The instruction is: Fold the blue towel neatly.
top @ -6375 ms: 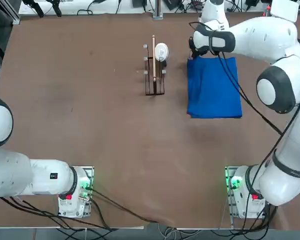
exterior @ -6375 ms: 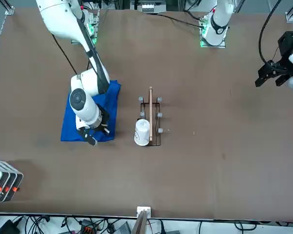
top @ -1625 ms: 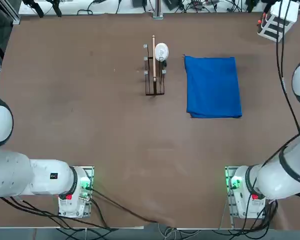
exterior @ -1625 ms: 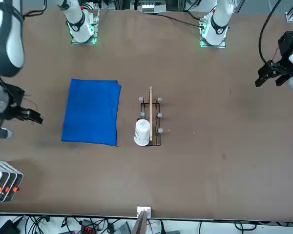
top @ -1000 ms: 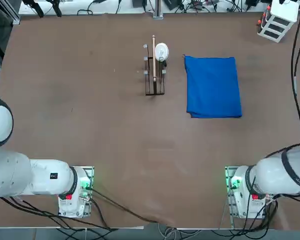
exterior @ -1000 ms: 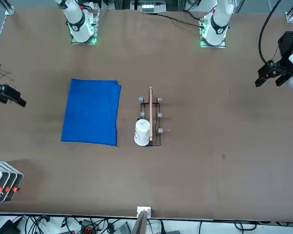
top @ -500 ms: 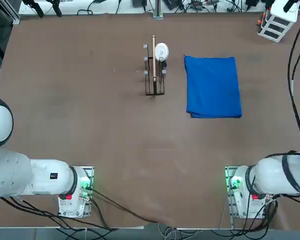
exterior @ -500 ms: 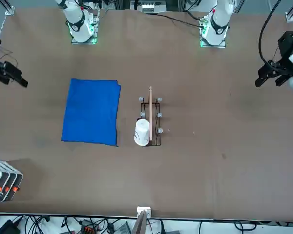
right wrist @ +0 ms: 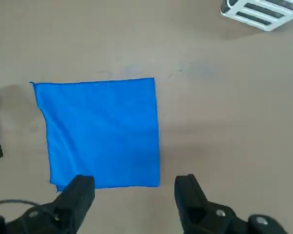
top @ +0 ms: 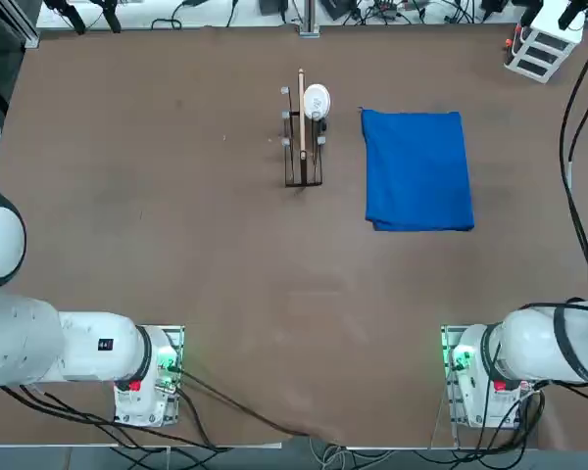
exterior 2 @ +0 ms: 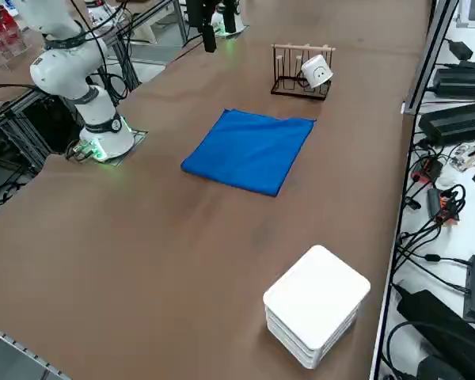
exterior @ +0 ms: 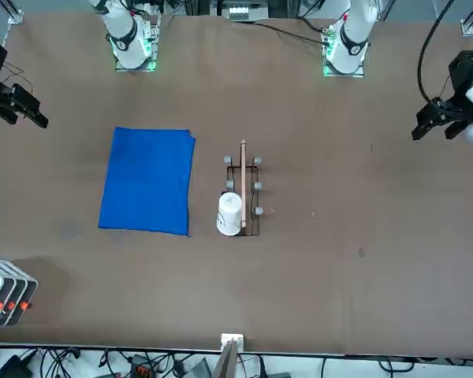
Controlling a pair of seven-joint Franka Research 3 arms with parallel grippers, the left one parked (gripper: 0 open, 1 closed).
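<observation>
Blue towel [top: 417,169] lies folded flat on the bench [top: 176,245]; right tool [right wrist: 134,192] hangs high above it, released and empty, fold apparently done.

even, bright overhead light fills all 4 views, with no glare on the matte brown table [top: 176,196]. shadows are soft and faint. green indicator lights glow at the arm bases. the right wrist view looks paler and slightly soft.
</observation>
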